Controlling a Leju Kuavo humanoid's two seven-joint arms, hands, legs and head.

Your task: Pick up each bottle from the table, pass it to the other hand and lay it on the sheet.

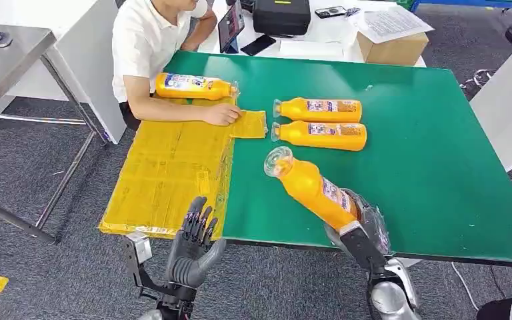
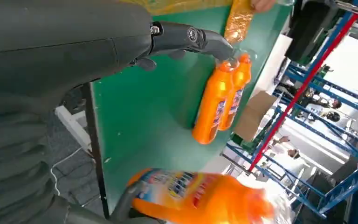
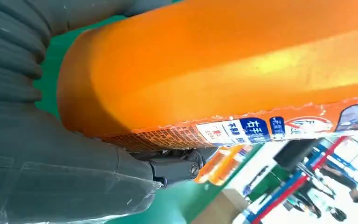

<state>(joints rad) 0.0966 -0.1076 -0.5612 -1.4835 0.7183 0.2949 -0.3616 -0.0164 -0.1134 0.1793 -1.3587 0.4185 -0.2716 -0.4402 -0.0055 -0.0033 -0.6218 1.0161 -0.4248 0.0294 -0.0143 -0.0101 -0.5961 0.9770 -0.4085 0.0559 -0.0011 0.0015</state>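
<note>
over the table edge, right hand [image 1: 363, 230] grips a bottle [image 1: 310, 187].

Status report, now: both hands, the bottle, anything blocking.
Right hand grips orange bottle, lifted, cap toward left. Left hand open at yellow sheet. Person's hand on sheet's far end.

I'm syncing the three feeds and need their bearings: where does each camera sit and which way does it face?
Head view: high on the body, looking down at the green table; left hand and right hand show.
Left wrist view: behind the left hand, facing across the table.
Right wrist view: behind the right hand, close on the held bottle.
All three views share that bottle.
</note>
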